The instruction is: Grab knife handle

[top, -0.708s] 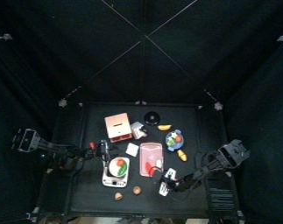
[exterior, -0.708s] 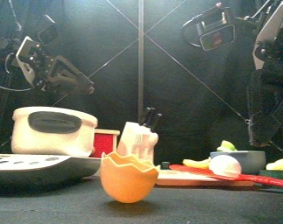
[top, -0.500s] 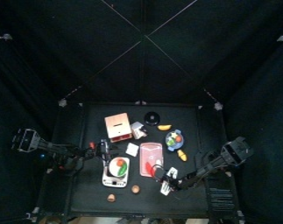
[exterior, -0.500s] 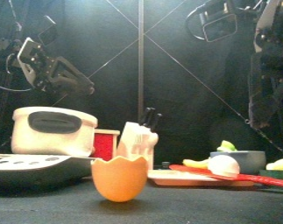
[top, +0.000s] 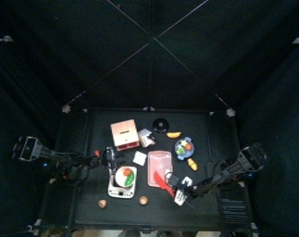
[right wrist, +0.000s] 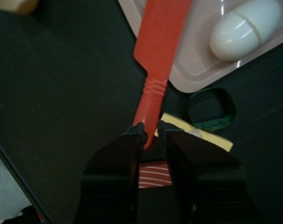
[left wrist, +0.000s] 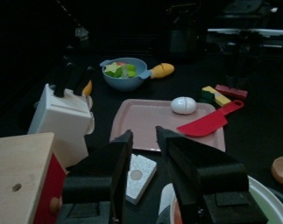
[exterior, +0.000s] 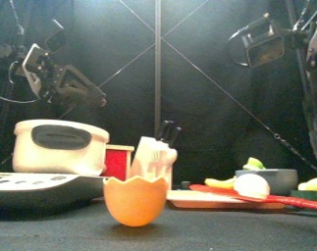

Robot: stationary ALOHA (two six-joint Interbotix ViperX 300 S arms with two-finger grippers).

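Fingers of our right gripper (right wrist: 153, 149) sit one on each side of the knife handle (right wrist: 151, 105), pinching its narrow neck; they look closed on it rather than spread wide, with the red handle running straight out from between the pads. Whether the grip is firm enough to lift, we can't tell.

Knife (top: 185, 185) is at the front right of the worktop (top: 90, 139), red blade lying over the edge of the pink cutting board (right wrist: 196, 61), handle sticking off the board toward our right arm. White egg (right wrist: 249, 28) rests on the board just beside the blade. A yellow strip and a dark green ring lie on the worktop right next to the fingers.

Change since half a second ago: in the top view our right arm has shifted only slightly, and in the front view its camera housing has slid right and lower. We read that as the approach finishing — grasp is on or nearly on, so the task is close to done.

Left gripper (left wrist: 150, 162) hangs over the left side, fingers spread, holding nothing, beside the wooden box (left wrist: 21, 175).
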